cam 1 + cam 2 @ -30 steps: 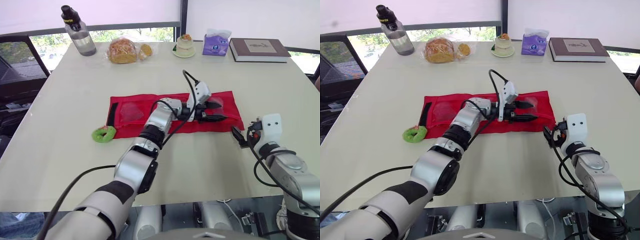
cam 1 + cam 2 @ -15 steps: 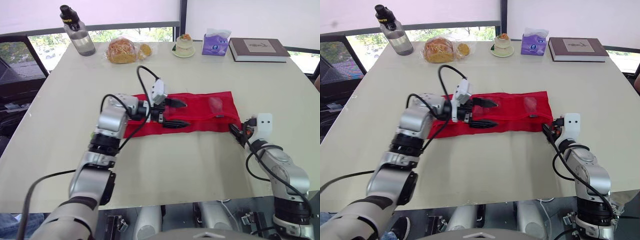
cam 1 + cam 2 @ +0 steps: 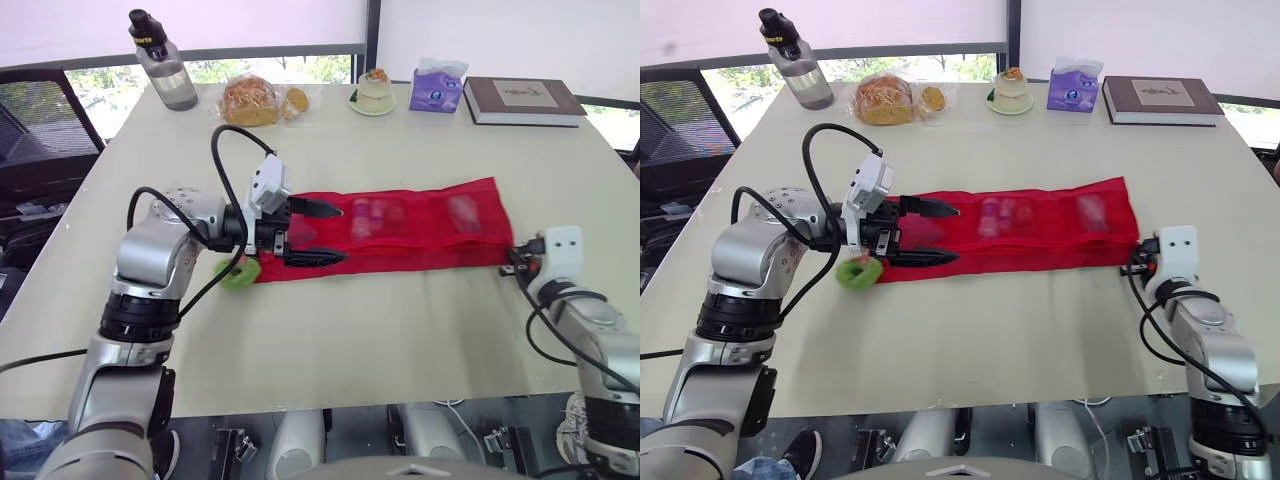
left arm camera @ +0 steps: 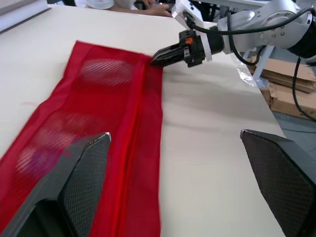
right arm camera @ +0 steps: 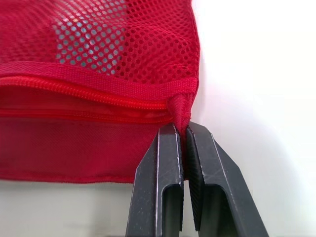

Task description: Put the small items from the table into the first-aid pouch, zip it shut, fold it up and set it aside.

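Zipping step, by the look of it: the right gripper (image 5: 183,130) pinches the end tab of the red mesh first-aid pouch (image 3: 400,225), stretched flat on the table (image 3: 380,330). The left gripper (image 3: 335,235) hangs spread and empty over the pouch's opposite end. A green ring-shaped pull is attached to that end, seemingly for the zipper; the next move likely calls for gripping it.

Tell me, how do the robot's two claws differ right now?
The left gripper is spread wide and grips nothing; the right gripper is pinched shut on a corner of the red pouch. The left gripper sits over the pouch's left end, the right gripper at its right end. Both have two black fingers.
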You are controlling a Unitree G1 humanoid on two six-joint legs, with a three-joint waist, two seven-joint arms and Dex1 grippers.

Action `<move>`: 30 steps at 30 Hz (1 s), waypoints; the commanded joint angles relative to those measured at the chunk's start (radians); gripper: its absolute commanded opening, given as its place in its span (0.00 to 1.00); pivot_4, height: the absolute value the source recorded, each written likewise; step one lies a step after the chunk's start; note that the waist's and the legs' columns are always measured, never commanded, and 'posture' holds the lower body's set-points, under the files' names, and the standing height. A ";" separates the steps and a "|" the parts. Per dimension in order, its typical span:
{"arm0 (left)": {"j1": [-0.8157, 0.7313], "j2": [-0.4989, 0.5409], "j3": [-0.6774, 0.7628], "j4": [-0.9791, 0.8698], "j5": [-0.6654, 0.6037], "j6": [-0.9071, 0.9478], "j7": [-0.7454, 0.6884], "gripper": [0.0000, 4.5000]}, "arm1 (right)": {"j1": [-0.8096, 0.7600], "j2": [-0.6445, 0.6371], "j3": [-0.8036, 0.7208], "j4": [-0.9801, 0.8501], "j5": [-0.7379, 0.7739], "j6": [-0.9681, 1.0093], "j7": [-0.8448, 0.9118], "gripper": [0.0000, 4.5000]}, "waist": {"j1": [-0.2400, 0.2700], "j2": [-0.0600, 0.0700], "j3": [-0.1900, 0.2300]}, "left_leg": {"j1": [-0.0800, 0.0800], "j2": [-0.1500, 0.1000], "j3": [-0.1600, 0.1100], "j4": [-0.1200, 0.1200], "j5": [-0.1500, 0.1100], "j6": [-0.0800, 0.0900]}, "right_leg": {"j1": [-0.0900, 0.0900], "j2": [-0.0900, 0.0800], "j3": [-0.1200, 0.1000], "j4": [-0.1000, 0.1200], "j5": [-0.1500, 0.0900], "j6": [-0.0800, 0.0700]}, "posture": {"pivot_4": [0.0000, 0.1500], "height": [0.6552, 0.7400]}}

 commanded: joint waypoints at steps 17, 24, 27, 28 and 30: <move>0.154 0.050 0.159 -0.069 -0.079 0.098 0.265 1.00 | 0.213 -0.129 -0.240 -0.118 0.084 -0.310 0.214 0.99 | -0.006 0.000 0.000 | 0.001 0.001 0.001 -0.001 0.000 0.000 | 0.000 0.000 0.002 0.000 0.000 0.001 | 1.00 0.98; 0.214 0.037 0.251 0.050 -0.088 0.189 0.434 1.00 | 0.315 -0.167 -0.279 -0.314 0.329 -0.294 0.453 0.99 | -0.011 0.000 0.000 | 0.002 0.002 0.001 -0.001 0.000 0.000 | 0.001 0.001 0.001 0.000 -0.002 0.003 | 1.00 0.98; 0.222 0.033 0.253 0.107 -0.078 0.216 0.478 1.00 | 0.340 -0.196 -0.256 -0.380 0.386 -0.277 0.517 0.99 | -0.004 0.000 0.000 | 0.001 0.001 0.001 0.000 0.000 0.000 | 0.001 0.000 0.001 0.000 -0.001 0.002 | 1.00 0.98; 0.221 0.029 0.252 0.119 -0.076 0.223 0.492 1.00 | 0.339 -0.202 -0.246 -0.395 0.397 -0.275 0.527 0.99 | -0.002 0.000 0.000 | 0.001 0.001 0.001 0.000 0.000 0.000 | 0.001 0.000 0.002 0.000 -0.001 0.002 | 1.00 0.98; 0.211 0.009 0.257 0.146 -0.083 0.255 0.534 1.00 | 0.320 -0.226 -0.221 -0.439 0.457 -0.241 0.552 0.99 | -0.001 0.000 0.000 | 0.002 0.001 0.001 0.000 0.000 0.000 | 0.001 0.000 0.001 0.000 -0.001 0.002 | 1.00 0.98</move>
